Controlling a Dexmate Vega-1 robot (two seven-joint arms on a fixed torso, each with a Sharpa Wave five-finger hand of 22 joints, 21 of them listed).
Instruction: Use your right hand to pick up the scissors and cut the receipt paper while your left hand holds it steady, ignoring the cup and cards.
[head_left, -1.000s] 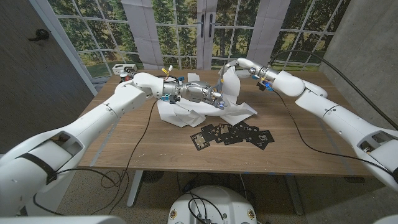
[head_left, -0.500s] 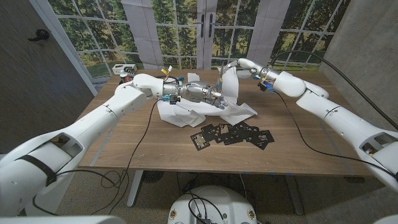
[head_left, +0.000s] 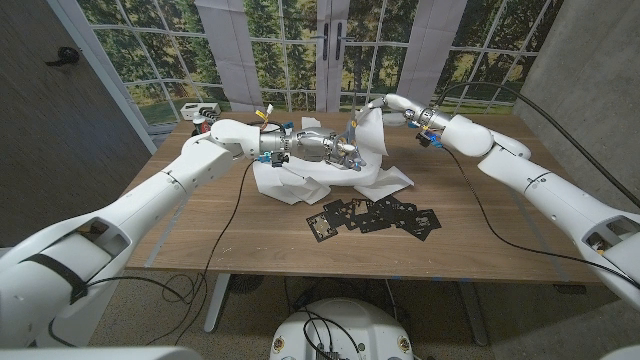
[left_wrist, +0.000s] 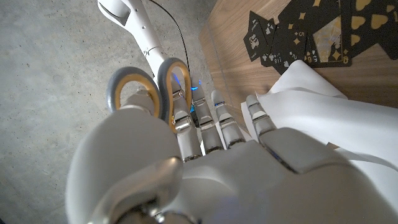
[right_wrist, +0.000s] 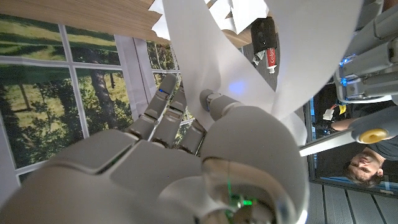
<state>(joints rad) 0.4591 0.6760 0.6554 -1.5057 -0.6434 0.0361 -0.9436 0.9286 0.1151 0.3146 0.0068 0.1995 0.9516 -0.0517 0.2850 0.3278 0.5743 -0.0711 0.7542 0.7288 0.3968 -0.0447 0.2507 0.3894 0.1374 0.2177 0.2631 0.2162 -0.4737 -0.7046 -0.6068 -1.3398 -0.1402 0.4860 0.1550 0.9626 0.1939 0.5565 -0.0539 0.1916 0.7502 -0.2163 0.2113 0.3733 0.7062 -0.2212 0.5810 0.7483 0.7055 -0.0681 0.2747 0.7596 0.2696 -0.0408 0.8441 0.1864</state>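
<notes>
Presently, findings as seen:
Reference: the black playing cards (head_left: 375, 215) spread on the wooden table (head_left: 250, 240).
Receipt paper: white receipt paper (head_left: 372, 150) rises as a curved strip beyond the cards. Its lower part lies in a rumpled heap on the table, beyond the cards and toward the robot's left, and its near fold ends just beside them.
Right hand: the right hand (head_left: 385, 103) is raised above the table, beyond the cards. It grasps the top of the paper strip. In the right wrist view the strip (right_wrist: 205, 56) passes between the curled fingers and the thumb of this hand (right_wrist: 174, 155).
Left hand: the left hand (head_left: 322, 148) is held off the table beyond the cards, against the paper strip.
Scissors: in the left wrist view the grey, yellow-lined loops of the scissors (left_wrist: 154, 87) stand against the fingers of the left hand (left_wrist: 205, 162), which carries them. The back of the hand hides the exact grip, and the blades cannot be made out.
Paper at left hand: a fold of it (left_wrist: 323, 118) lies beside the left fingers, with the cards (left_wrist: 311, 31) beyond.
</notes>
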